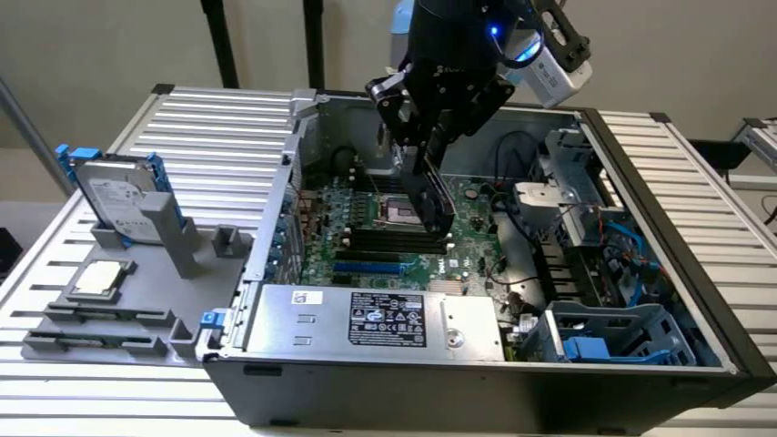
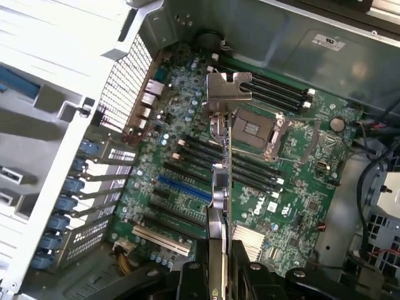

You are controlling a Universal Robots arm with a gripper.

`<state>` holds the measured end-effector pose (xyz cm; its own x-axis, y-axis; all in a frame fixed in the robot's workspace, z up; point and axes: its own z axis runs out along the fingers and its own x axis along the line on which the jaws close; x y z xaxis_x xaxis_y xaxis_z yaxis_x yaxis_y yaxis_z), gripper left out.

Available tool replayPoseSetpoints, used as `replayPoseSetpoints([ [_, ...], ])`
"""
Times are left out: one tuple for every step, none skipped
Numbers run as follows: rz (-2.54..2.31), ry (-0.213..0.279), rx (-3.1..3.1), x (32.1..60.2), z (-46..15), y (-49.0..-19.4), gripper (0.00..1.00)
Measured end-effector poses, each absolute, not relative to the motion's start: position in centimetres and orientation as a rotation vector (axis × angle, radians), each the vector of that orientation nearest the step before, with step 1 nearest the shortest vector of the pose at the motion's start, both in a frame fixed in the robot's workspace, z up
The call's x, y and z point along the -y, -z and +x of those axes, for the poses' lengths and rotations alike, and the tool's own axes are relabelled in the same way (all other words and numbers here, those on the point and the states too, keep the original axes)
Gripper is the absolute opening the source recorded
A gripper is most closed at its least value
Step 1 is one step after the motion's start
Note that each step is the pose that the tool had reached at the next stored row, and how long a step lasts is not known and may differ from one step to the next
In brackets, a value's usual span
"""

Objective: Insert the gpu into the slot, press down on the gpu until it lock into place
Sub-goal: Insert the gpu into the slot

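The gpu (image 1: 432, 196) is a thin black card hanging on edge inside the open computer case, above the motherboard's socket and memory slots. My gripper (image 1: 423, 150) is shut on its upper end. In the wrist view the gpu (image 2: 220, 178) appears edge-on, running out from my gripper (image 2: 219, 262) to its silver metal bracket (image 2: 228, 87). The slot (image 1: 369, 268) is a long blue strip on the green board, lower than the card and towards the exterior view's left. In the wrist view the slot (image 2: 185, 188) lies beside the card's edge, apart from it.
Black memory slots (image 1: 391, 242) and the CPU socket (image 1: 401, 211) lie under the card. A silver power supply (image 1: 377, 319) fills the case's near side. Cables and a blue drive cage (image 1: 607, 335) crowd the right. A grey hard drive with blue rails (image 1: 122, 196) stands outside on the left.
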<state>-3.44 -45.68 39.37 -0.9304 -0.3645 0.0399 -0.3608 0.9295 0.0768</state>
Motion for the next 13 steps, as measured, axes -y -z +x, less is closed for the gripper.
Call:
replayPoseSetpoints([
  [0.598, 0.105, 3.027, 45.68, -3.44, -39.32, 0.26],
  [0.625, 0.104, 3.021, 45.68, -3.44, -39.28, 0.26],
  [0.652, 0.103, 3.015, 45.68, -3.44, -39.25, 0.26],
  [0.679, 0.102, 3.008, 45.68, -3.44, -39.21, 0.26],
  [0.706, 0.101, 3.002, 45.68, -3.44, -39.16, 0.26],
  [0.732, 0.100, 2.995, 45.68, -3.44, -39.12, 0.26],
  [0.762, 0.100, 2.987, 45.68, -3.44, -39.08, 0.26],
  [0.787, 0.099, 2.979, 45.68, -3.44, -39.04, 0.26],
  [0.814, 0.098, 2.972, 45.67, -3.44, -38.99, 0.26],
  [0.841, 0.097, 2.964, 45.67, -3.44, -38.94, 0.26],
  [0.867, 0.096, 2.956, 45.67, -3.44, -38.89, 0.26],
  [0.894, 0.095, 2.947, 45.67, -3.44, -38.83, 0.26],
  [0.921, 0.094, 2.939, 45.67, -3.44, -38.77, 0.26],
])
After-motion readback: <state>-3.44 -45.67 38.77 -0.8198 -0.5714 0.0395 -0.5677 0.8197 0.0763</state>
